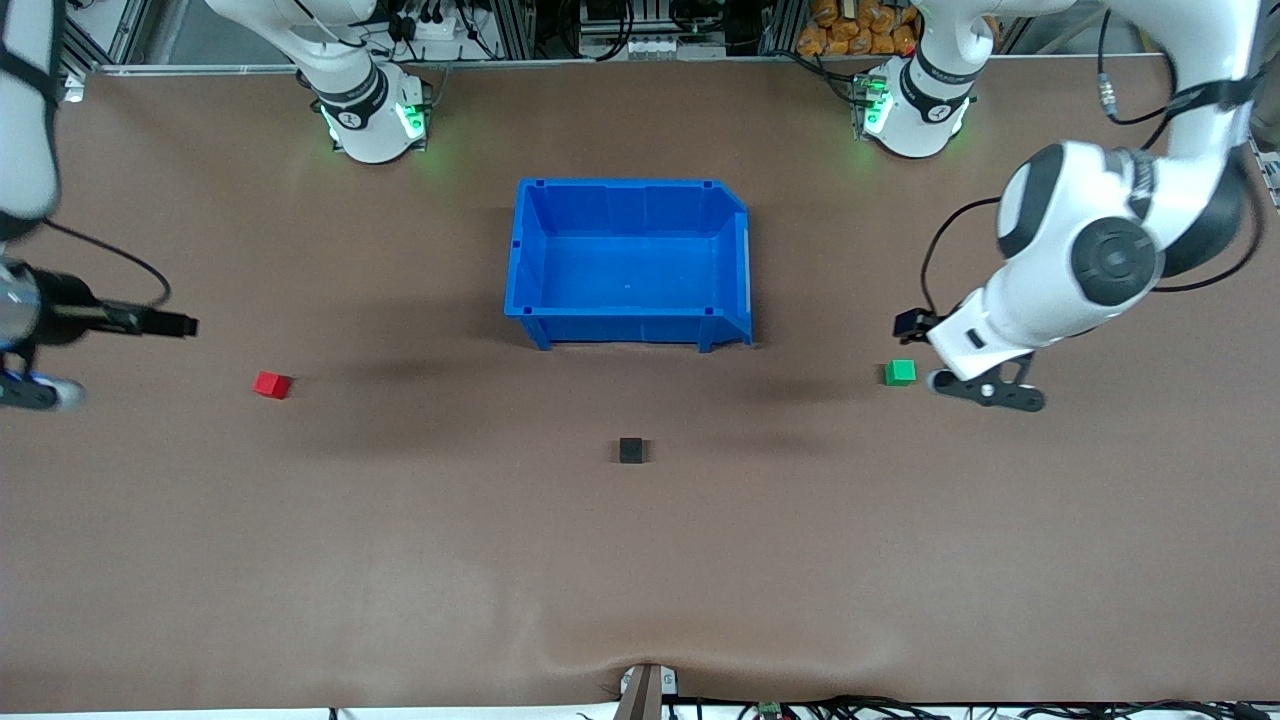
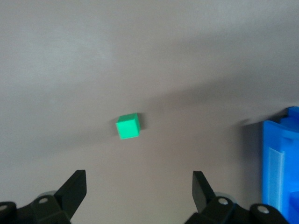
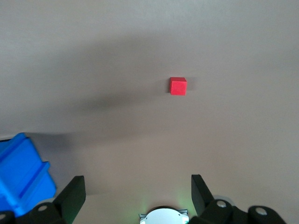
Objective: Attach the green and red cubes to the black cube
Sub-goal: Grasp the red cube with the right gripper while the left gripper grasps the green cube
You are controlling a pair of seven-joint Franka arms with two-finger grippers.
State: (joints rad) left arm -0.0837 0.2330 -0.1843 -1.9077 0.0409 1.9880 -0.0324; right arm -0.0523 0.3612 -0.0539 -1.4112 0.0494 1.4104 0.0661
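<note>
Left pincer (image 2: 139, 186) open above green cube (image 2: 128, 126); nothing held.

My brown table (image 1: 400, 560) carries four things: a blue bin (image 1: 628, 330) in the middle, a black cube (image 1: 631, 450) nearer the camera, a red cube (image 1: 271, 384) toward my right arm's end, a green cube (image 1: 900, 372) toward my left's.

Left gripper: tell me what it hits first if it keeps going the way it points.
Probably the green cube, which lies on the table ahead of the open left gripper, roughly centred between its fingers. Nothing shows in between, though depth is unclear.
</note>
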